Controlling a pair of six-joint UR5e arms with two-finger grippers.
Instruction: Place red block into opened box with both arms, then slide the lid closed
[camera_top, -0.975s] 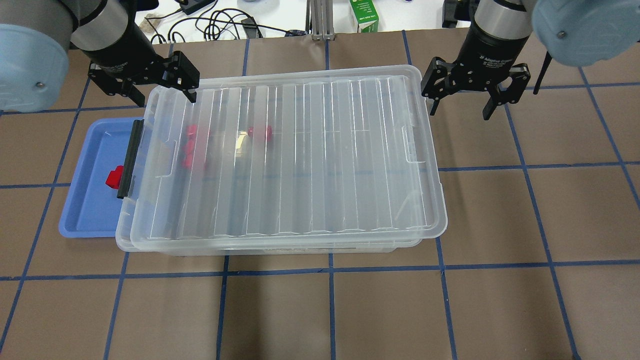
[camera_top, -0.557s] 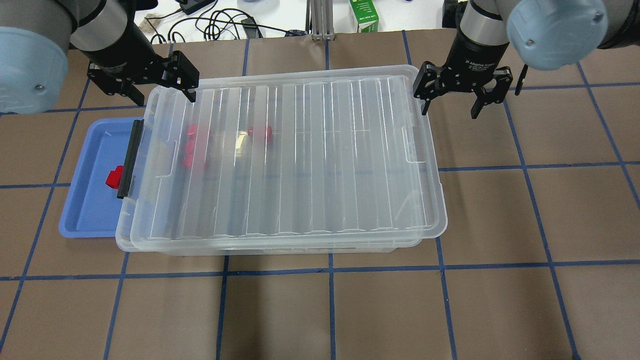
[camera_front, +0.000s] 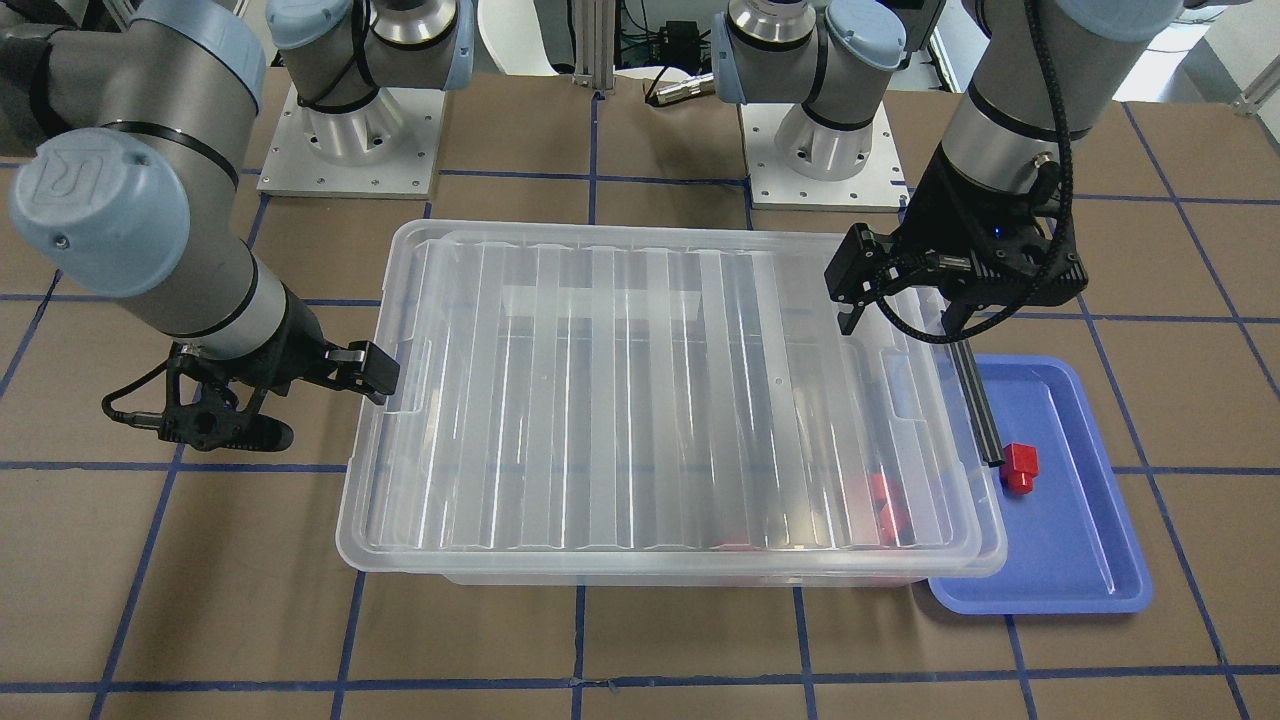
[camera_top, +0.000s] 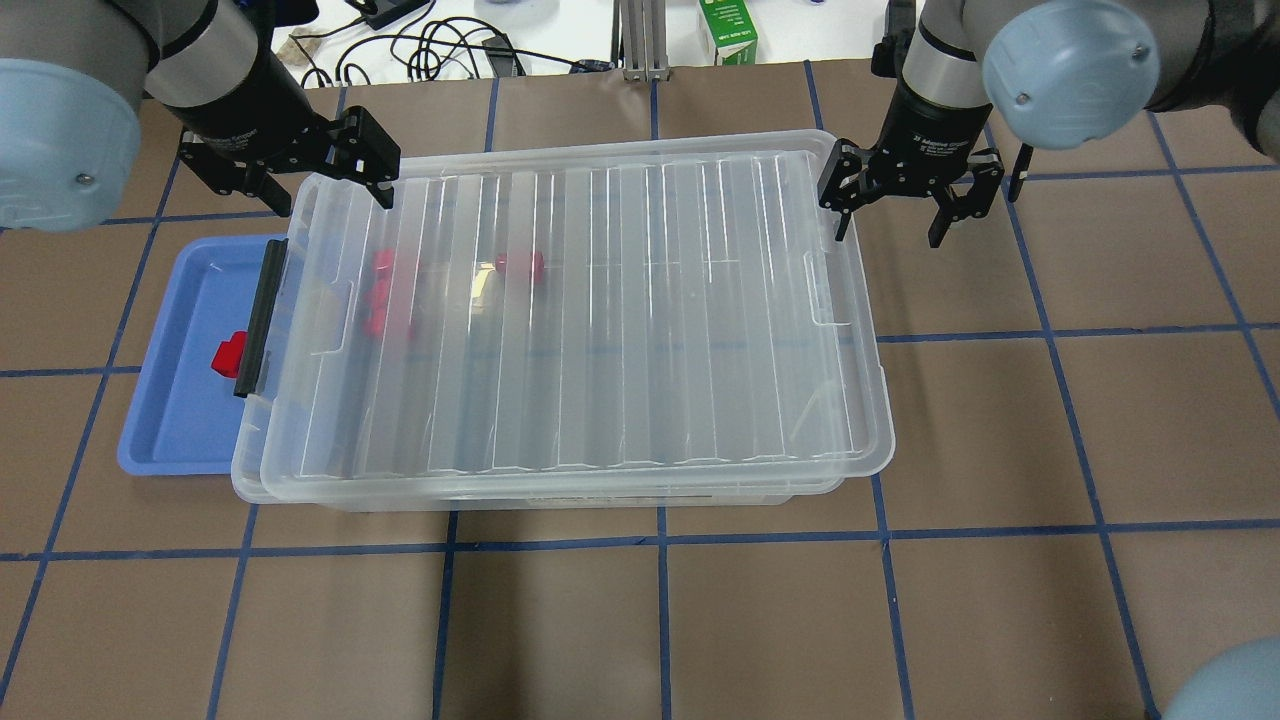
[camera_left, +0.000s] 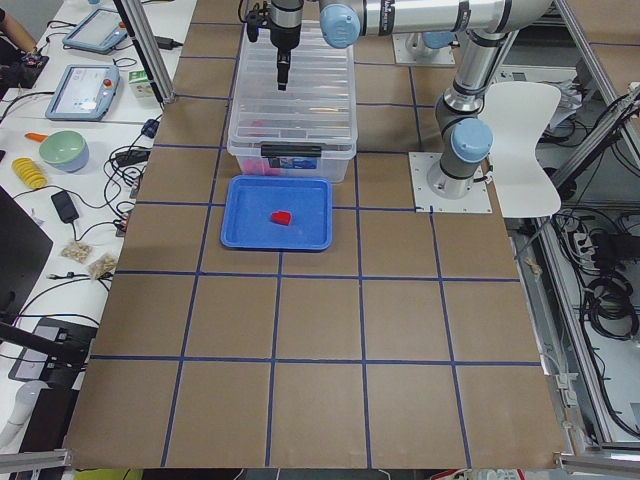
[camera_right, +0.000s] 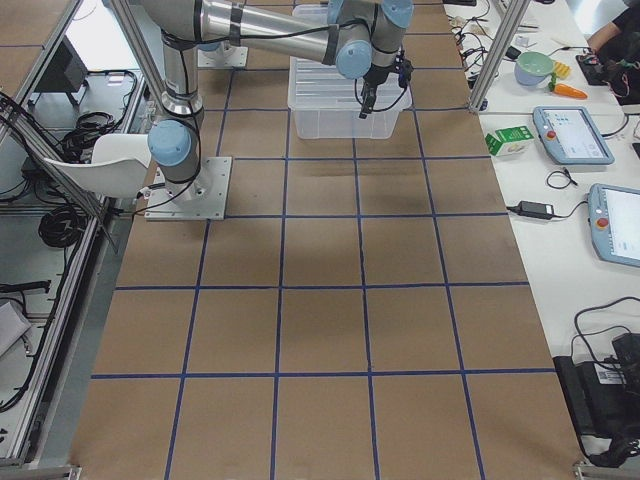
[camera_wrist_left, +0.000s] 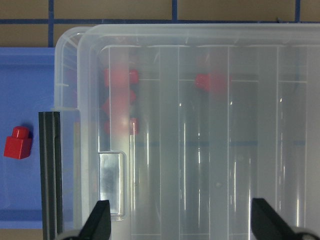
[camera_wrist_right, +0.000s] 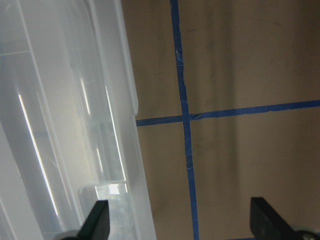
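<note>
- Left of the box on the brown taped worktop (camera_top: 1000, 450): a shallow blue plastic tray (camera_top: 170, 420) holds one small red plastic block (camera_top: 230, 353). That block is outside the box, just beside the black latch bar (camera_top: 258, 320) on the box's left end.
- The left black two-finger gripper (camera_top: 330, 195) hangs over the lid's far-left corner, jaws spread wide with nothing in them. It's the arm nearer that loose block.
- Centre: the large clear plastic box (camera_top: 243, 478) lies with its long axis left to right. The ribbed clear plastic lid (camera_top: 600, 330) sits on top, shifted slightly right, so bare rim shows on the left and the lid overhangs on the right.
- Through the lid: a few red pieces (camera_top: 380, 292) near the left end, one more (camera_top: 521, 265) further in.
- The right black two-finger gripper (camera_top: 887, 232) is at the lid's far-right corner, wide open and empty. It straddles the short edge, one finger over the lid, one over bare worktop.
- Seating the lid looks like a leftward push along its length, and the right arm seems best placed.
</note>
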